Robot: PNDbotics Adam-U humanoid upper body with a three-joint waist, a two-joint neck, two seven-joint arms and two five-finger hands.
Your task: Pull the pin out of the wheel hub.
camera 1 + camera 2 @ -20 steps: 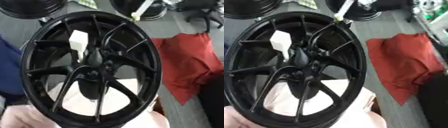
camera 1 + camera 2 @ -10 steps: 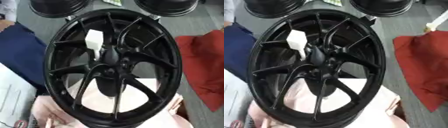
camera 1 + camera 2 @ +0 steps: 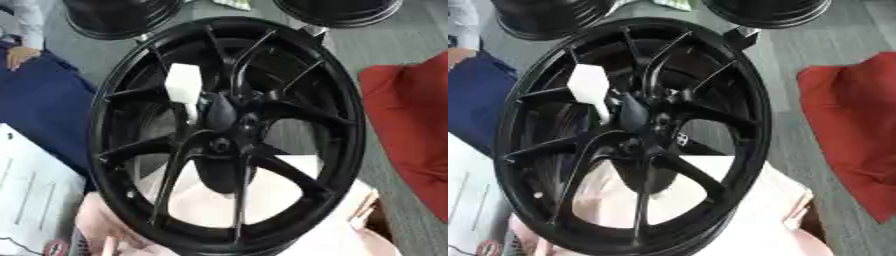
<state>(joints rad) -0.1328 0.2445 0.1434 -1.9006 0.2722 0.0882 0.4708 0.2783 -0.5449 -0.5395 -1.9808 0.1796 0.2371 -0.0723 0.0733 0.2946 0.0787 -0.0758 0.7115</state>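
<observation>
White-headed pin seated in the glossy black multi-spoke alloy wheel hub [image 3: 229, 131]; neither robot hand shows in either view.

The white blocky plastic-headed pin [image 3: 184, 89] stands just left of the hub centre, its thin pale shank running down into a bore. It looks light and rigid, the head the obvious hold, best pulled along its axis. The wheel looks heavy, hard and slick, resting on a pale pink cloth [image 3: 710, 210]; a red cloth [image 3: 411, 130] lies right.

black wheel [image 3: 636, 145] tilted | white pin [image 3: 591, 90] beside hub [image 3: 645, 117] | red cloth [image 3: 855, 130] right
</observation>
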